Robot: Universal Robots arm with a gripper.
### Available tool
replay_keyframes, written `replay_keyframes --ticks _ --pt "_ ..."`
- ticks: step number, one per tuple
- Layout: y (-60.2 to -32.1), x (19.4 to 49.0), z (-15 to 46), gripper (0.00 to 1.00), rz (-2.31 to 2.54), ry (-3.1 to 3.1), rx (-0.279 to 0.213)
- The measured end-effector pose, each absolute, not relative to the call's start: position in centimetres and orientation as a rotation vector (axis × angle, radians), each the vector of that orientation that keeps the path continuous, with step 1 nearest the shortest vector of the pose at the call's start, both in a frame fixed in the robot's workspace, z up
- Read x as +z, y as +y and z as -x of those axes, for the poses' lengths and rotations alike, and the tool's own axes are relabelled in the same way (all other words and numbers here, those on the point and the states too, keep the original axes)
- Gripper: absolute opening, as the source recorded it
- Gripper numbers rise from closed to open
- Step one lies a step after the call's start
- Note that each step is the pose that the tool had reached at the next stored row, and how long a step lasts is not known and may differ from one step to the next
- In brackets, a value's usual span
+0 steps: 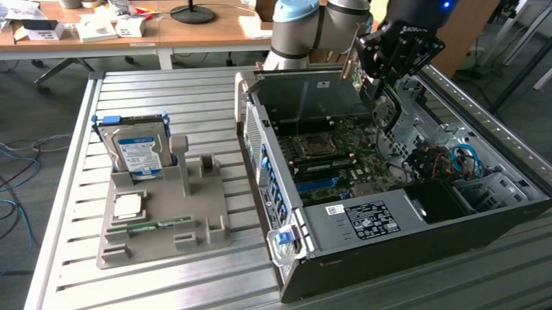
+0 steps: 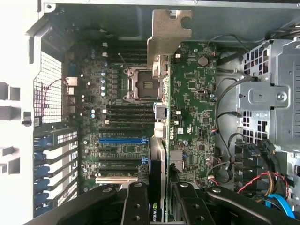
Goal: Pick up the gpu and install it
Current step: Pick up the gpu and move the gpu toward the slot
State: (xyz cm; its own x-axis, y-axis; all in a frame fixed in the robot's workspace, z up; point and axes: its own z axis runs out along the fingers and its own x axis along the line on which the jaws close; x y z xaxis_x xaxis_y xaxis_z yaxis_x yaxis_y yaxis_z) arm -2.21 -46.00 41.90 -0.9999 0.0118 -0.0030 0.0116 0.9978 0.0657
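Presently, the gpu point(image 1: 382, 106) is held edge-on by the gripper point(image 1: 379, 82) above the open computer case point(image 1: 414, 239), at the far end of the case as seen in the exterior view. The jaws are closed on the card from both sides, set only as far apart as the card is thick. In the wrist view the gripper point(image 2: 160, 206) is seen with one black finger point(image 2: 136, 204) on each side of the gpu point(image 2: 159, 154), whose silver end bracket point(image 2: 168, 35) is turned away from the fingers and whose fan shroud shows a small logo close to them. The card is carried over the motherboard point(image 1: 332, 155), to the exterior view's right of the CPU socket point(image 1: 315, 145), and it is not seated in any slot. The blue expansion slot point(image 1: 324, 185) is left uncovered, nearer the camera than the socket. To the exterior view's left of the case, on the slatted metal table point(image 1: 172, 90), a grey parts holder point(image 1: 203, 232) is placed. A hard drive point(image 1: 138, 152) with a blue label is stood upright in it, and a CPU chip point(image 1: 128, 206) and a narrow memory stick point(image 1: 159, 225) are laid flat in its front recesses.
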Motion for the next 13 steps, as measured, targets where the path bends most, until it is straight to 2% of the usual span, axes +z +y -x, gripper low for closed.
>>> replay_keyframes --ticks 13 --pt "-45.7 41.74 1.88 0.26 -0.011 3.137 0.104"
